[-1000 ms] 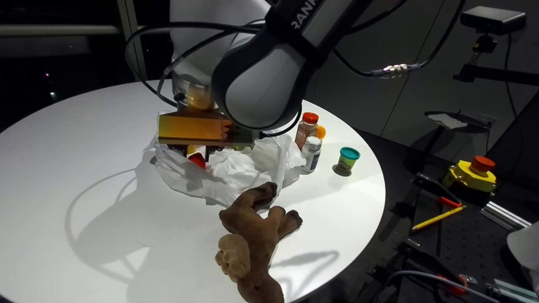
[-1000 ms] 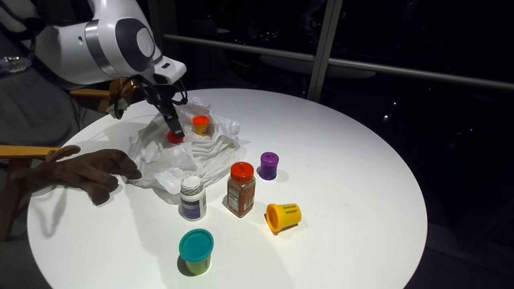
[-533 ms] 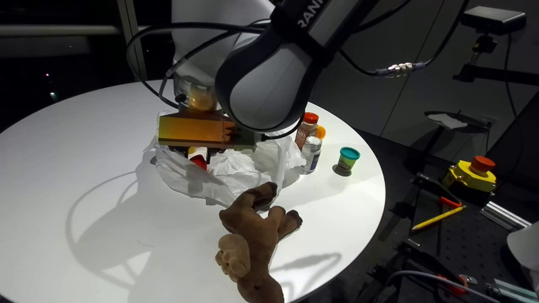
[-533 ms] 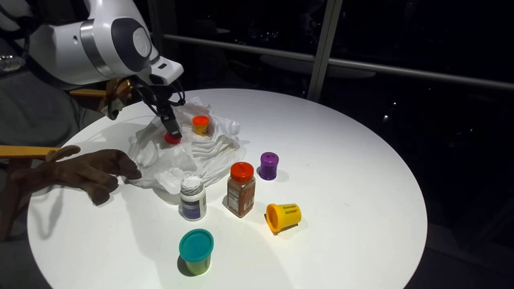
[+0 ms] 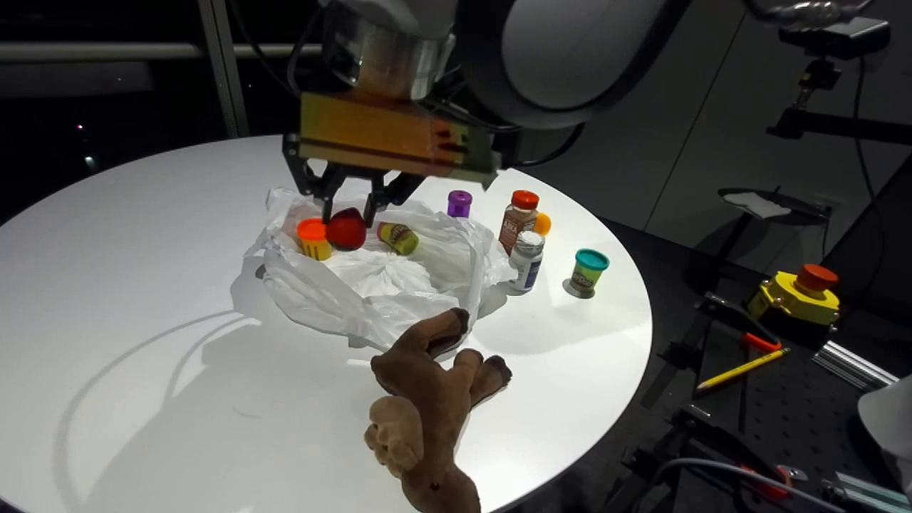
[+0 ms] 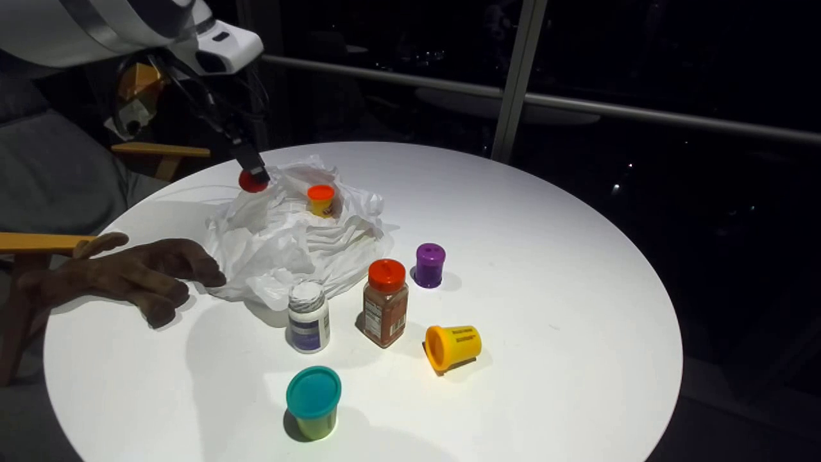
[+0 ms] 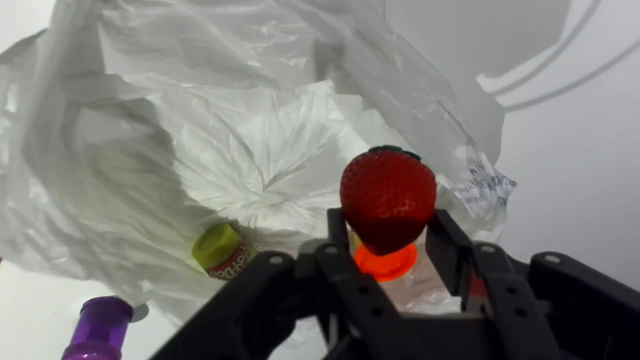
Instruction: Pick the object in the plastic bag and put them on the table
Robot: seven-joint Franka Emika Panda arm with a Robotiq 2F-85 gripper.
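A red toy strawberry is pinched between the two fingertips of my gripper, raised above the plastic bag. The bag lies crumpled with its mouth spread on the white table. Inside it stands a yellow jar with an orange lid, partly covered by the strawberry in the wrist view. A yellow-green jar leans on its side in the bag. Out on the table lie the brown plush animal, a red-capped bottle and a teal-lidded jar.
Beside the bag on the table are a white bottle, a purple jar and a tipped yellow cup. The plush animal touches or nearly touches the bag's edge. A dark side bench with a yellow emergency-stop box stands past the table.
My gripper has risen from inside the bag, carrying the strawberry up with it. The bag and the things on the table have stayed put.
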